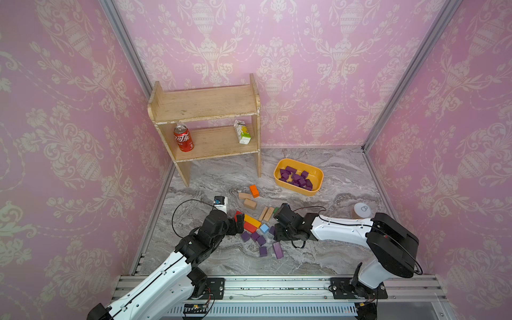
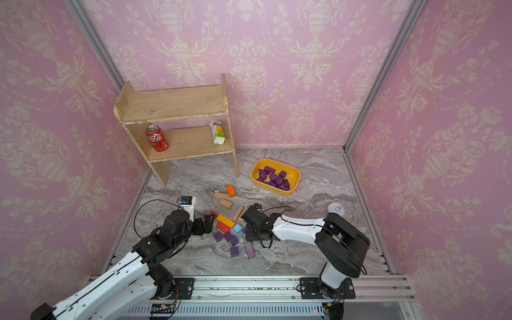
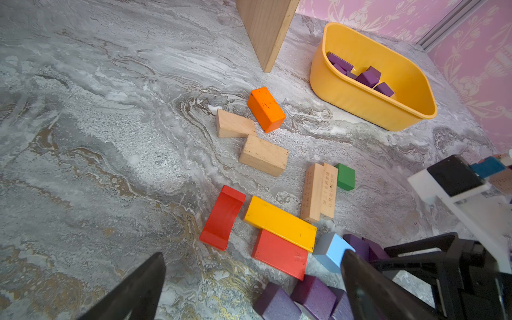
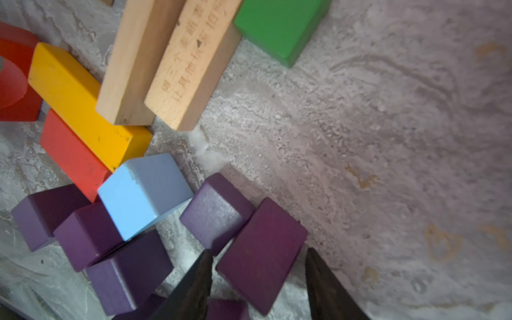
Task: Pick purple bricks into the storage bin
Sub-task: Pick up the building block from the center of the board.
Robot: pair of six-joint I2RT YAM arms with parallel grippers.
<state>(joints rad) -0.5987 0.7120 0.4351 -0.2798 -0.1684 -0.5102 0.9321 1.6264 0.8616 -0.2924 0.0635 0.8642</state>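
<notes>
The dark-purple wooden bar brick [image 4: 266, 235] is only straddled by the half-open right claw [image 4: 257, 249], so it's best squared first.

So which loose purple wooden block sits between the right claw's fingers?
The dark-purple wooden block lying flat between the tips of the right gripper; the other purple bricks lie outside.
</notes>
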